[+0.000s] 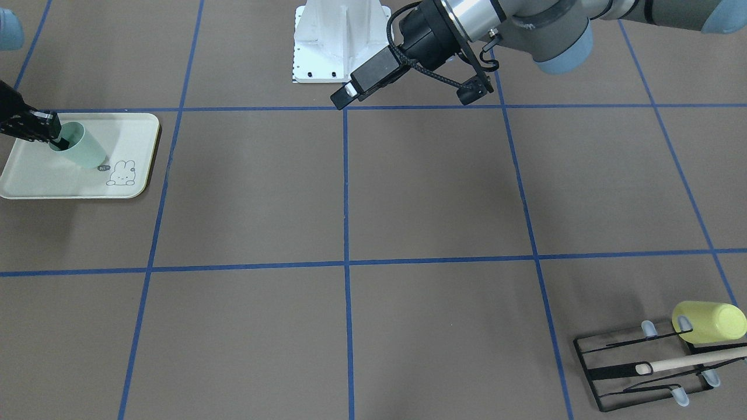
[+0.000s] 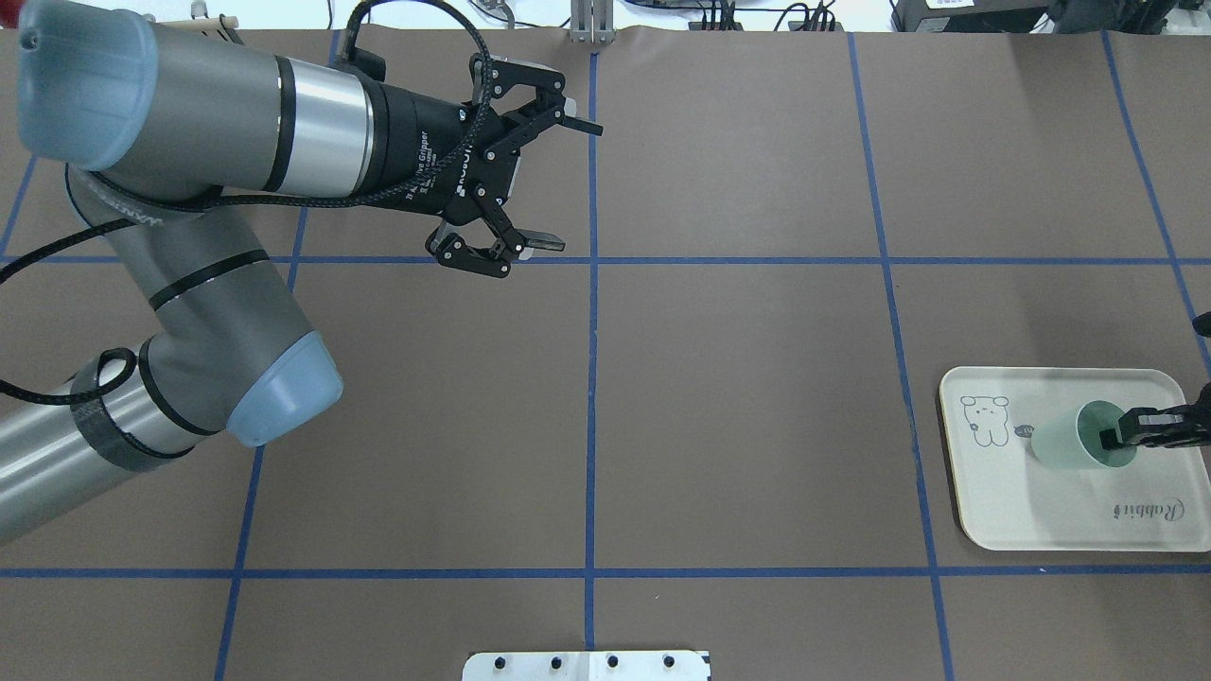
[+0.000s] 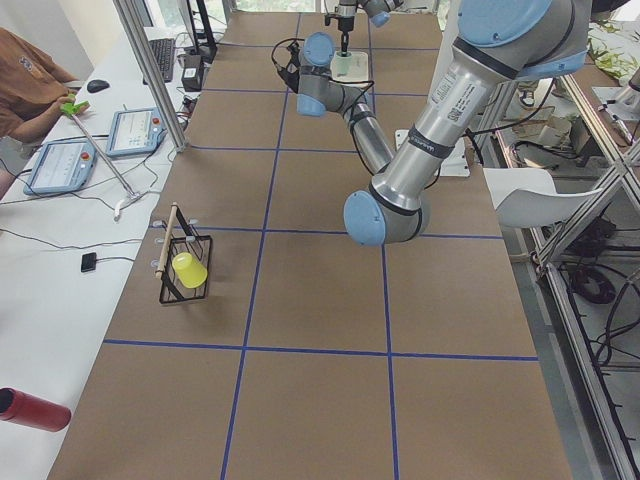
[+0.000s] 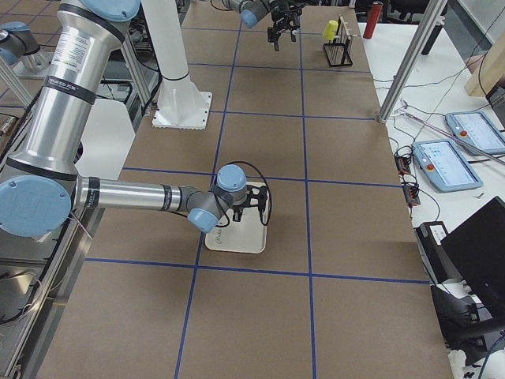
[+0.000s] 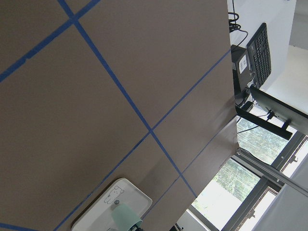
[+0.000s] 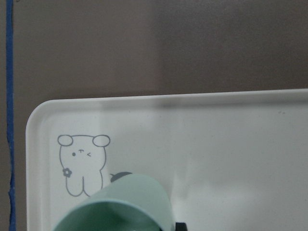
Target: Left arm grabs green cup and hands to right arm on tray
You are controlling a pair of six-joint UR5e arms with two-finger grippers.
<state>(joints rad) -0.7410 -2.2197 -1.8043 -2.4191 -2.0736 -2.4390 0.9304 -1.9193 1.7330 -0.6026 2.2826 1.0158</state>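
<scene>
Though half-offscreen, right hand (image 2: pixel 1113 439) on cup (image 2: pixel 1055 443)

At table's right end, tray (image 2: pixel 1041 530); on it, just beside the bunny drawing (image 2: pixel 984 421), cup (image 2: pixel 1064 445), right gripper (image 2: pixel 1116 438) at its rim, seemingly one finger inside. Well apart, above table's left-middle, left gripper (image 2: pixel 577 186). At far left corner, rack (image 1: pixel 607 373) holding second cup (image 1: pixel 709 321).
</scene>
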